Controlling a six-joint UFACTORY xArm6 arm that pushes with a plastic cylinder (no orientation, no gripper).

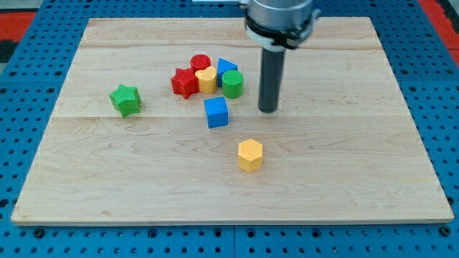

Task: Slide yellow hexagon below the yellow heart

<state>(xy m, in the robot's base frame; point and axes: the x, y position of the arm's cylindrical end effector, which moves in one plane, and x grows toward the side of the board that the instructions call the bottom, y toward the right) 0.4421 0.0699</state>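
Observation:
The yellow hexagon [250,155] lies alone on the wooden board, below the view's middle. The yellow heart [206,79] sits in a tight cluster near the view's upper middle, with a red star [184,82] to its left, a red cylinder [200,62] above it, a green cylinder [232,84] to its right and a blue triangular block [226,67] at its upper right. A blue cube [216,112] lies just below the cluster. My tip [268,110] rests on the board right of the blue cube and above the hexagon, touching no block.
A green star [125,99] lies apart at the view's left. The wooden board [358,165] sits on a blue perforated table; its edges run close to the view's bottom and sides.

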